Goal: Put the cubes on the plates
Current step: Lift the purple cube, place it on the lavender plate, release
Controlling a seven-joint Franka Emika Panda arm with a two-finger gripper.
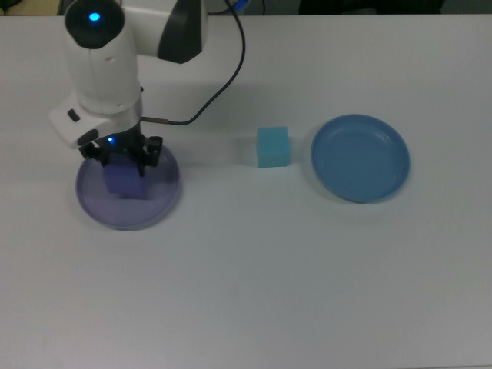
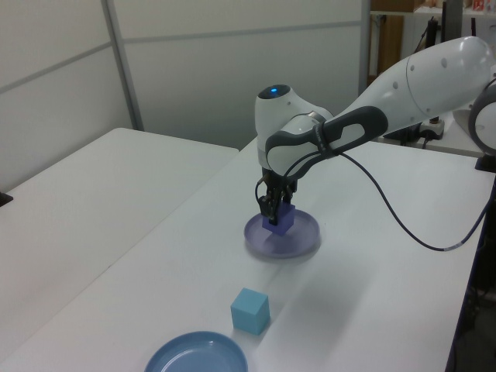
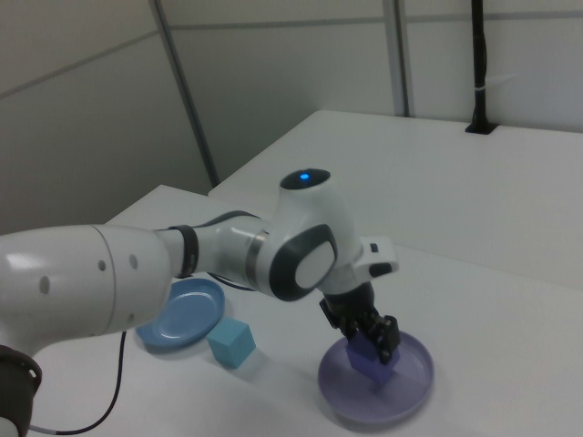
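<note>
The purple cube (image 1: 123,179) (image 2: 280,219) (image 3: 369,360) is held over the middle of the lavender plate (image 1: 157,206) (image 2: 298,245) (image 3: 405,401), at the top view's left. My gripper (image 1: 121,163) (image 2: 273,215) (image 3: 372,339) is shut on it from above. Whether the cube touches the plate cannot be told. The cyan cube (image 1: 273,147) (image 2: 250,311) (image 3: 230,344) sits alone on the table between the two plates. The blue plate (image 1: 360,157) (image 2: 196,355) (image 3: 180,313) lies bare at the top view's right.
A black cable (image 1: 231,65) runs from the arm across the table's far part in the top view. The white table (image 1: 254,277) stretches wide in front of the plates. Wall panels stand behind the table in the side views.
</note>
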